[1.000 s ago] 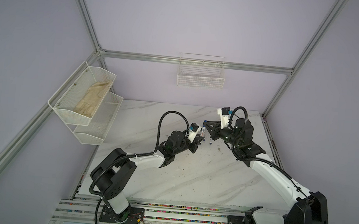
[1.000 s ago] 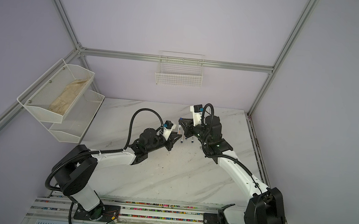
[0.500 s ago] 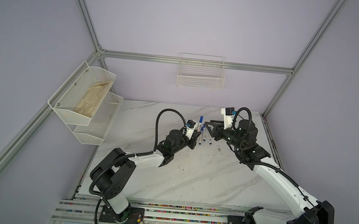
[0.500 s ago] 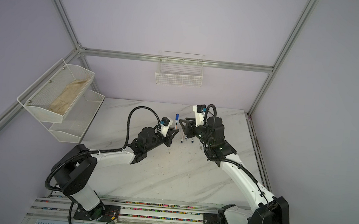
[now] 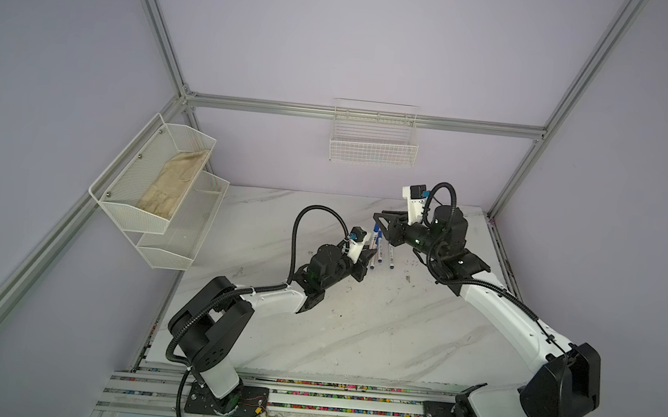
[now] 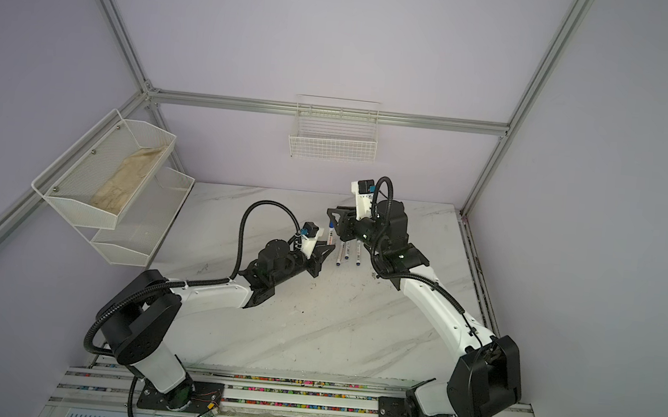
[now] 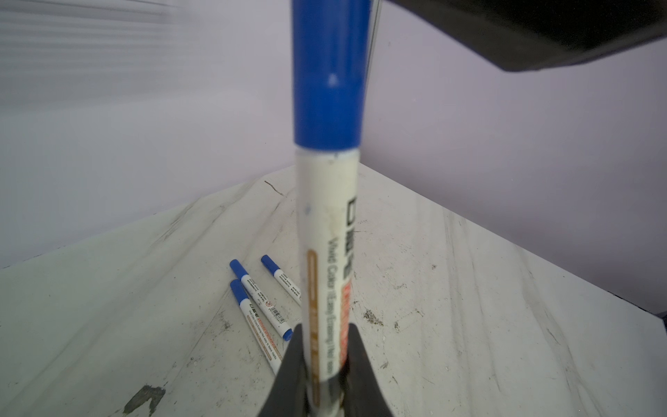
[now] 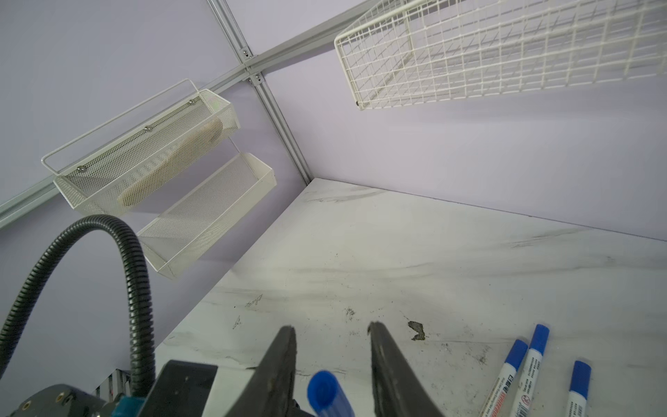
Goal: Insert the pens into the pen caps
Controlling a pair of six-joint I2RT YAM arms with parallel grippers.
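Observation:
My left gripper [image 7: 323, 332] [image 5: 367, 258] is shut on the white barrel of a pen [image 7: 326, 252], which stands up from its jaws. A blue pen cap [image 7: 330, 72] [image 6: 329, 231] sits on that pen's top end. My right gripper [image 8: 330, 330] [image 5: 379, 220] hovers open just above it; the cap's end [image 8: 326, 393] shows between its fingers, touching neither. Three more pens [image 7: 260, 299] [image 8: 530, 368] [image 6: 348, 252] with blue caps on lie side by side on the marble table [image 5: 375, 330], just beyond my left gripper.
A white wire basket [image 5: 373, 146] hangs on the back wall. A two-tier mesh shelf [image 5: 158, 197] with a folded cloth is fixed to the left wall. The left arm's black cable loop [image 5: 315, 216] arches above the table. Dark stains [image 8: 417, 330] mark the marble.
My right gripper has opened, let go of the cap and drawn back a little. My left gripper has stayed nearly still with the capped pen in it.

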